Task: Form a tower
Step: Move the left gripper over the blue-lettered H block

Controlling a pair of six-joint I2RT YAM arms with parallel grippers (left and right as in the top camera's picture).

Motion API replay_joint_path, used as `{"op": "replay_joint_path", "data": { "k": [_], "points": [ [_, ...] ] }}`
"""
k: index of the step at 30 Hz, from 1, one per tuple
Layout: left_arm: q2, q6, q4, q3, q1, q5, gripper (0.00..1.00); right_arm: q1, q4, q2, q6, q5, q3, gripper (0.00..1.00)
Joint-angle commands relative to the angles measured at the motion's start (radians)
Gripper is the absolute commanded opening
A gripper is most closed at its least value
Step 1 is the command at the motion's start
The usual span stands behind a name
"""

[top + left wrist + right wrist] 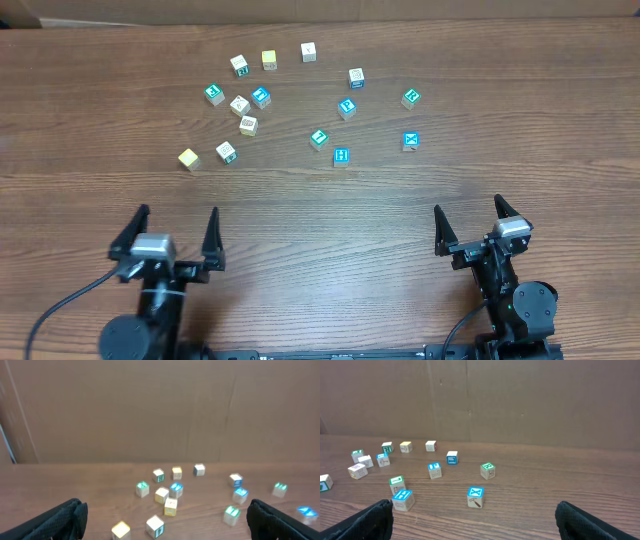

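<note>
Finding: no tower stands yet. The small wooden picture cubes [240, 104] lie singly, none stacked, across the far half of the brown wooden table [320, 230]. The blue-faced cube with a white X mark [410, 141] is the one nearest my right gripper [469, 206].

My left gripper [177, 212] and my right gripper are both spread wide and hold nothing. Both sit at the near side, well apart from every cube.

Assessment: the cubes look light, rigid and flat-sided, and their printed faces may be a little slick.

Recommended hold: pinch two opposite side faces squarely, about mid-height, so the top and bottom stay free for stacking.
</note>
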Motion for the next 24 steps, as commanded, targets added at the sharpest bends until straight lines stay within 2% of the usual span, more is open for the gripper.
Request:
{"op": "replay_joint_path", "data": {
  "k": [1,5,8,15,18,22,24],
  "points": [
    [0.1,-0.016,-0.069,0.177,-0.007,0.026,1.0,0.007,0.007,-0.011,-0.001,0.008,-0.01,1.0],
    [0.304,-0.017,-0.204,0.422,-0.007,0.034,1.0,0.007,0.006,-0.011,-0.001,0.008,-0.01,1.0],
    [0.512,-0.056,-0.367,0.668,-0.007,0.048,1.0,0.007,0.007,-0.011,-0.001,0.008,-0.01,1.0],
    [1.088,-0.036,-0.922,1.406,-0.007,0.085,1.0,0.007,0.006,-0.011,-0.001,0.008,-0.01,1.0],
    [1.287,-0.034,-1.101,1.644,-0.007,0.086,1.0,0.007,0.007,-0.011,-0.001,0.008,-0.01,1.0],
    [1.502,-0.039,-1.261,1.842,-0.011,0.095,1.0,0.007,0.006,-0.011,-0.001,0.007,-0.01,1.0],
    [1.577,-0.039,-1.28,1.872,-0.013,0.133,1.0,0.007,0.006,-0.011,-0.001,0.008,-0.01,1.0]
  ]
}}
